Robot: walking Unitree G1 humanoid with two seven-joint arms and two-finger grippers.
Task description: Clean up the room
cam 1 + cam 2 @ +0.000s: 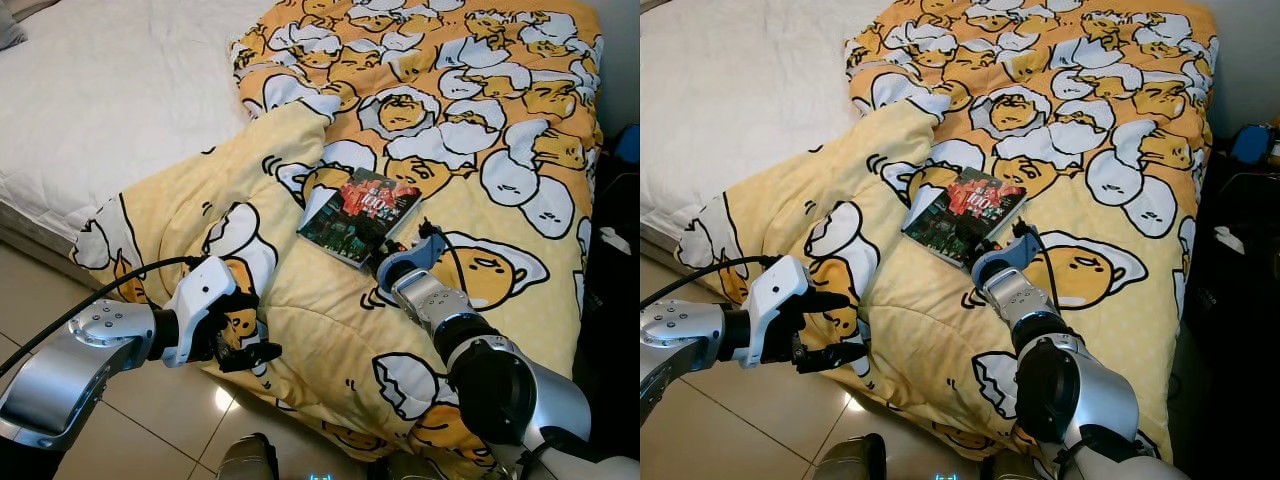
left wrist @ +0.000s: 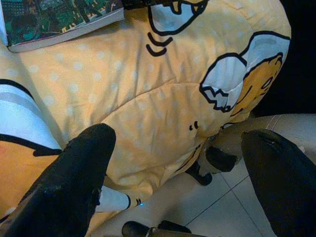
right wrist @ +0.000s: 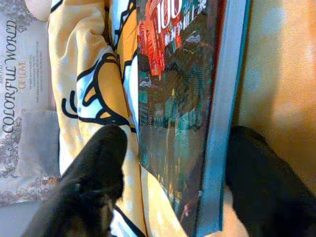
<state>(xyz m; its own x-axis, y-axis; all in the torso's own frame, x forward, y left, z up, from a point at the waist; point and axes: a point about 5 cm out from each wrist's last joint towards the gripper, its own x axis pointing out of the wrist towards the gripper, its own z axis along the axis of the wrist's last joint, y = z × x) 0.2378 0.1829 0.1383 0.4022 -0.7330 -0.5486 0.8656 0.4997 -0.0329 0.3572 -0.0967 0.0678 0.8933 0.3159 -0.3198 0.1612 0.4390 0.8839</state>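
So we're looking down at a bed point(image 1: 110, 90) with a white sheet, and a big yellow duvet point(image 1: 480, 120) covered in cartoon egg characters is bunched across it, one edge drooping over the side toward the tiled floor point(image 1: 130, 440). A book point(image 1: 358, 216) with a dark, busy cover and white lettering on a red design lies flat on top of the duvet, roughly in the middle of the folds.

Our right end effector point(image 1: 392, 256) is reaching in at the near corner of the book. In the right wrist view the two black fingers point(image 3: 94, 177) sit wide, one on each side of the book's pale blue edge, with the book between them but not pinched as far as we can tell. There's also a pillow point(image 3: 24, 98) with printed lettering behind the duvet in that view.

Our left end effector point(image 1: 248, 335) is over the hanging edge of the duvet, well above the floor. Its fingers point(image 2: 74, 173) are spread wide too, framing a rounded fold of fabric. A black cable point(image 1: 100, 295) runs along the left arm.
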